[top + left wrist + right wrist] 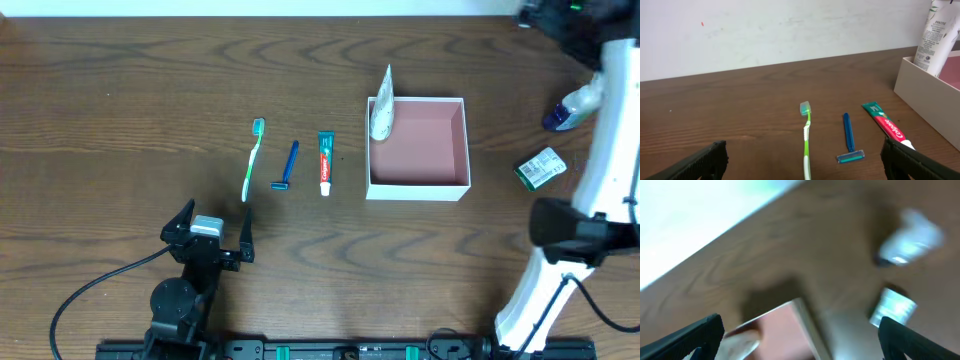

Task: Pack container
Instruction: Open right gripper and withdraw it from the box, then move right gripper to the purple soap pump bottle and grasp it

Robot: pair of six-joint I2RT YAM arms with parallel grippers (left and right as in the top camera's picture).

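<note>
Lying well right of the left hand [216, 214] is the container [430, 150].

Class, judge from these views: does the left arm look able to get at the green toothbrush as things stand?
Probably yes. The left gripper is open and empty, and the toothbrush lies flat on the table just ahead of it, apart from the razor, with nothing between.

Wooden table [100, 80], toothbrush [253, 160], razor [287, 166], toothpaste [325, 163], container [418, 192]
</note>
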